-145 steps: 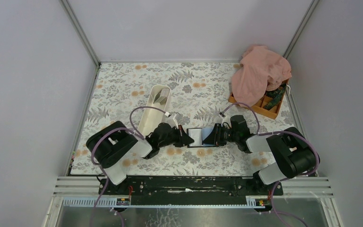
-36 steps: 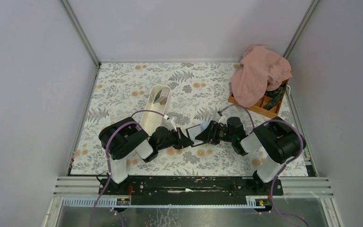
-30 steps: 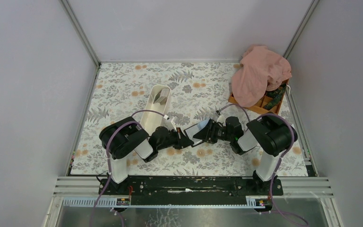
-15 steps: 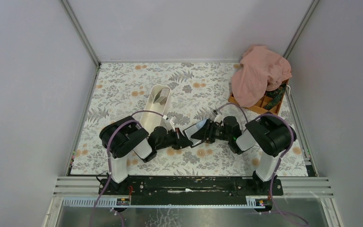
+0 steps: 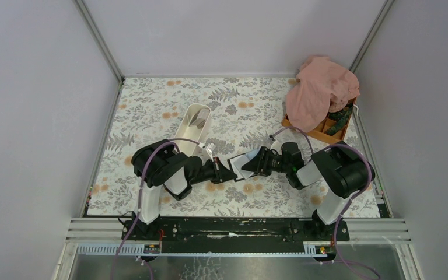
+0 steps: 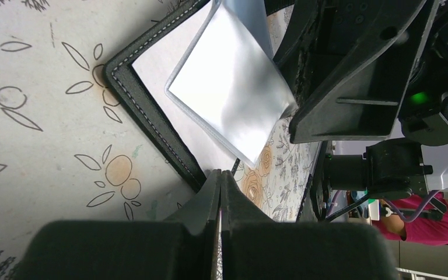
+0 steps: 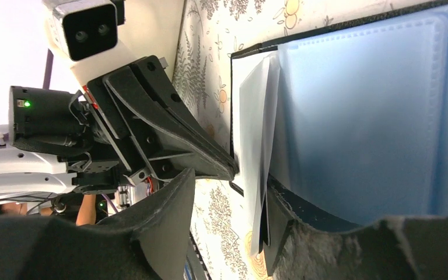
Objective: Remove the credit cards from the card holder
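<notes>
At the near middle of the table (image 5: 151, 105), between the two grippers, the card holder (image 5: 240, 164) lay open with its inner face upward. Its long axis ran roughly crosswise of the table, from one gripper towards the other, slightly askew to the near edge. Its black stitched edge (image 6: 151, 119) faced the left arm.

The left gripper (image 5: 231, 174) had its jaws pressed together, the tip touching that stitched edge near a corner. Whether any of the cover was pinched between them could not be told. The right gripper (image 5: 253, 165) came in from the opposite side with jaws spread. One clear leaf (image 7: 255, 140) stood raised off the bluish sleeves (image 7: 361, 116) and sat between the right fingers (image 7: 280, 227), close against one, not clamped.

A cloth printed with grey ferns and orange flowers covered the table. A long white tray (image 5: 193, 135) lay beside the left arm on its far side, holding a dark item too small to identify. At the far right stood an orange compartment box (image 5: 328, 133), partly under a crumpled pink cloth (image 5: 321, 87). Plain pale grey walls (image 5: 233, 35) closed three sides, with metal posts at the far corners. A black rail (image 5: 233, 228) carried both arm bases at the near edge.
</notes>
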Motion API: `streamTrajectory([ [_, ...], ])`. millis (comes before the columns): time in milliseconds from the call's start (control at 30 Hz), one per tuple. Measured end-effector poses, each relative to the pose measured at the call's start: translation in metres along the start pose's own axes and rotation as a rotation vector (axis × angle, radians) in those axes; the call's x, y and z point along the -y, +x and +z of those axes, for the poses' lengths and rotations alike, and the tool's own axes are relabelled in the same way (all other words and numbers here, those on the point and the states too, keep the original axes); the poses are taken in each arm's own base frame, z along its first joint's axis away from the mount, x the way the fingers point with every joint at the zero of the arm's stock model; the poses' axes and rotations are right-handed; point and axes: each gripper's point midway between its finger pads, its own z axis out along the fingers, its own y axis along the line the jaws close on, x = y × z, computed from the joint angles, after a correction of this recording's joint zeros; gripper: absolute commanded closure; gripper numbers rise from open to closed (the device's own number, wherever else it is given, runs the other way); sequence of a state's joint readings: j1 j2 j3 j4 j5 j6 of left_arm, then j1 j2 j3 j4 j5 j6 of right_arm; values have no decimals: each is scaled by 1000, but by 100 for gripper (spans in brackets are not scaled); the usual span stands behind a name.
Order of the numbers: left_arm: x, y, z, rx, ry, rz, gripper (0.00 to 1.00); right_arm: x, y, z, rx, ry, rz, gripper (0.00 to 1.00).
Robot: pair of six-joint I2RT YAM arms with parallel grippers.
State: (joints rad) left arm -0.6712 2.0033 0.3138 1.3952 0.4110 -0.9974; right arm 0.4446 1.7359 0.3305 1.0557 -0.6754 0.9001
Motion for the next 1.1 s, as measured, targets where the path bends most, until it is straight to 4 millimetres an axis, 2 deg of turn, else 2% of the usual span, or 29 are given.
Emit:
streamTrajectory([
  [400,6,0,0,-23,1,-1,100,10,4,-9,-5,38,-1,52],
  [633,36,-23,17,5,98,30,100,9,5,-9,-10,34,0,49],
  [733,39,-29,25,7,106,36,100,9,4,-10,-4,30,0,49],
  [867,34,-31,36,3,103,27,100,9,7,-12,-16,24,6,49],
  [967,15,-19,37,-30,50,-1,100,8,7,-12,-16,25,5,49],
  [1100,15,-19,38,-33,48,8,100,9,8,-12,-19,29,10,49],
])
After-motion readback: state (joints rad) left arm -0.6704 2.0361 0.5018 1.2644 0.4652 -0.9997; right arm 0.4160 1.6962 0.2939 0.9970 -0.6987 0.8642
